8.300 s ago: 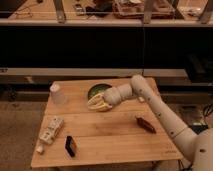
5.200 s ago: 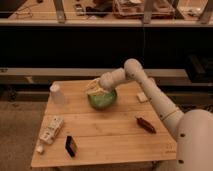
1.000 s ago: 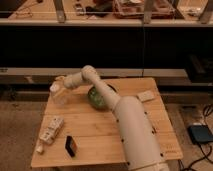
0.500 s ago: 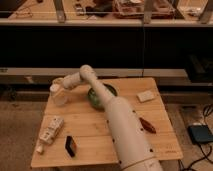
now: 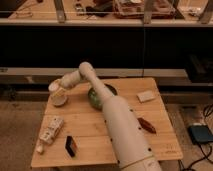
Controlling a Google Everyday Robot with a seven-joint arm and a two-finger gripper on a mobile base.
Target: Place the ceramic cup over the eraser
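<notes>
1. At the back-left corner of the table [image 5: 85, 127], your gripper [image 5: 62, 91] is clamped on the cup [image 5: 58, 95].
2. You can see the whitish cup close to the left edge. You cannot tell whether its base touches the wood.
3. Your arm [image 5: 117, 125] comes in over the front edge, right of the middle. It runs diagonally across the table to that back-left corner.
4. Your eraser [image 5: 71, 146] lies flat near the front edge, towards the front-left corner and well apart from the cup.
5. Between the cup and the eraser, by the left edge, you have a pale pack [image 5: 50, 131] lying at a slant.
6. Your green bowl [image 5: 96, 95] sits near the middle of the back edge, just right of the gripper. The arm partly hides it.
7. Near the back-right corner you have a beige block [image 5: 146, 96] lying flat.
8. A dark brown bar [image 5: 146, 125] lies towards the right edge, just right of your arm.
</notes>
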